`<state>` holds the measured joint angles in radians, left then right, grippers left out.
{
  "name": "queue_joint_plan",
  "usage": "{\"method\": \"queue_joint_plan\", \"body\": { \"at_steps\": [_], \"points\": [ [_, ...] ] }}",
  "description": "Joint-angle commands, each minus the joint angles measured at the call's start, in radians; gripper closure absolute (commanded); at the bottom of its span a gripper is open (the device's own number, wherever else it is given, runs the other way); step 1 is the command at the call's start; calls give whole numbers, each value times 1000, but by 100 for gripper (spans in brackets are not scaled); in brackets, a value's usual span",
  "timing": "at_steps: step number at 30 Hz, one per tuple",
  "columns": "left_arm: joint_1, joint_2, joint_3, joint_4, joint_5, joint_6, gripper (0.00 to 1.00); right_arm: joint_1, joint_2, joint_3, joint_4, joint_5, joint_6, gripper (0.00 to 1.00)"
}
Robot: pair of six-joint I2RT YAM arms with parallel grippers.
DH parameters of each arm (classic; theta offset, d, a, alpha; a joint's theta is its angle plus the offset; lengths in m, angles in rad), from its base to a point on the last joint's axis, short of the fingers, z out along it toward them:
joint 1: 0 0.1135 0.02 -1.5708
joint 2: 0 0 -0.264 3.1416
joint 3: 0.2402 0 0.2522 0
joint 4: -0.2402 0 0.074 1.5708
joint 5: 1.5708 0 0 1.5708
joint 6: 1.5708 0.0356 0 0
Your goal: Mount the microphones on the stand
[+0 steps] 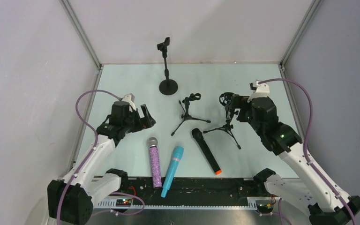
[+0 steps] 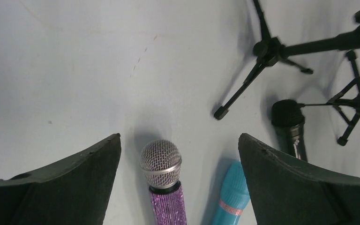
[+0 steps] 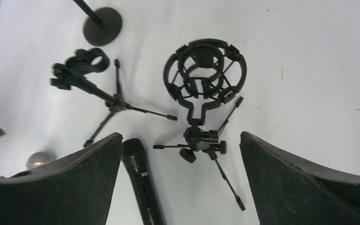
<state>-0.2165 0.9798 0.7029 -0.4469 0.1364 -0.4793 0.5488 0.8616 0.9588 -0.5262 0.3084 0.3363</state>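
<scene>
**Three mics lie flat as both grippers hang open over the table**

The purple mic [image 1: 154, 161], the cyan mic [image 1: 172, 169] and the black mic [image 1: 206, 151] lie on the pale table [image 1: 122, 82] toward its near edge, none of them in a stand. The purple and cyan mics lie close side by side, their tails reaching over the dark rail [image 1: 197, 186] at the front. The black mic lies apart to their right, its orange end toward the arms and its head toward the tripods.

The left gripper [image 1: 146, 117] hovers with jaws wide and empty. In its wrist view the purple mic's mesh head shows between the fingers [image 2: 75, 178], with the cyan mic just to the right.

The right gripper [image 1: 233, 107] is also spread wide and holds nothing. It hangs over the shock-mount tripod [image 3: 205, 93], whose ring shows between its fingers.

A clip tripod [image 1: 188, 112] stands between the two grippers. A round-base stand [image 1: 167, 70] rises upright at the back, well apart from the mics.
</scene>
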Motion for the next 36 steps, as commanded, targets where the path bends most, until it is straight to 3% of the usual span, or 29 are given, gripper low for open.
{"method": "queue_joint_plan", "body": {
  "at_steps": [1, 6, 17, 25, 36],
  "points": [
    [-61, -13, -41, -70, -108, -51, 2, 6, -64, -14, 86, -65, -1, 0],
    [-126, -41, -112, -94, -214, -127, 2, 8, -70, -19, 106, -106, 8, 1],
    [-397, -88, -253, -95, -364, -371, 2, 8, -24, -49, 159, -155, 34, 0],
    [-451, -24, -215, -94, -400, -370, 18, 10, -10, -54, 172, -204, 47, 1],
    [-548, 204, -116, -106, -453, -335, 53, 8, -9, -54, 156, -202, 53, 0]
  ]
}}
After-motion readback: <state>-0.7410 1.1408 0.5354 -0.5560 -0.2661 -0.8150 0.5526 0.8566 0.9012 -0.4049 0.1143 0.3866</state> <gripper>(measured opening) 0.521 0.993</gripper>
